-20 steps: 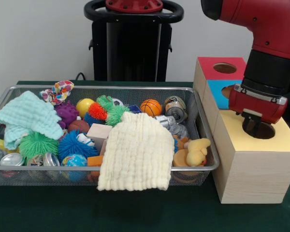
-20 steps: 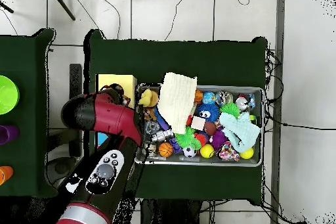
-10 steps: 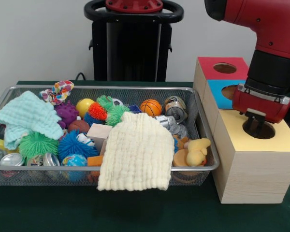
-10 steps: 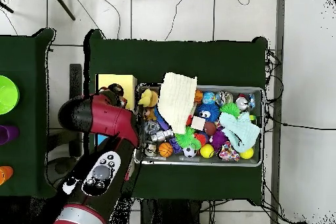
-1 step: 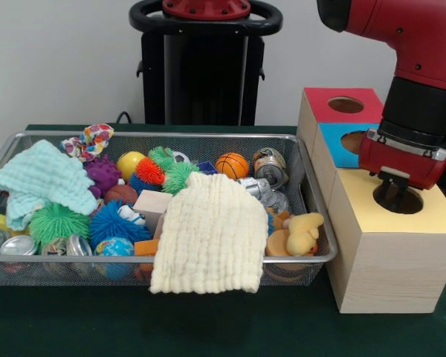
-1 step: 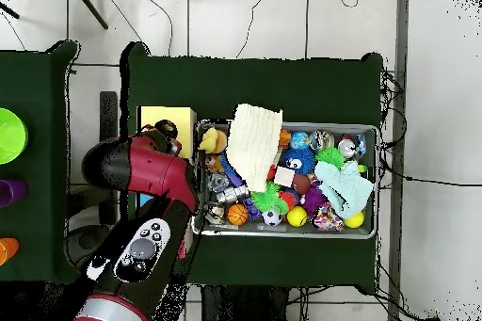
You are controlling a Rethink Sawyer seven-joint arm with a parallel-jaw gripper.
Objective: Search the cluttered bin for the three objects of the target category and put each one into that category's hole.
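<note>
Arm [image 5: 412,67] reaches in from above at the box side; the hand [image 5: 392,195] hangs right over the round hole [image 5: 401,201] in the yellow-topped box [image 5: 390,253]. Whether the hand is spread or pressed together cannot be told: its tip is dark against the hole. Nothing visible in it.

Blue-topped box [image 5: 334,141] and red-topped box [image 5: 340,104] stand behind the yellow one, each with its own hole.

Wire bin [image 5: 312,256] sits just beside the boxes on the green bench [image 5: 208,327]. A cream cloth [image 5: 208,238] drapes over the bin's front rim and hides whatever lies under it. A mint cloth [image 5: 41,178] covers the far corner. Around them:
- yellow duck [image 5: 303,232] near the boxes
- small basketball [image 5: 231,164]
- tin can [image 5: 270,166]
- spiky blue ball [image 5: 111,221]
- spiky green ball [image 5: 58,221]
- wooden block [image 5: 153,202].

Overhead, the arm covers most of the boxes.
</note>
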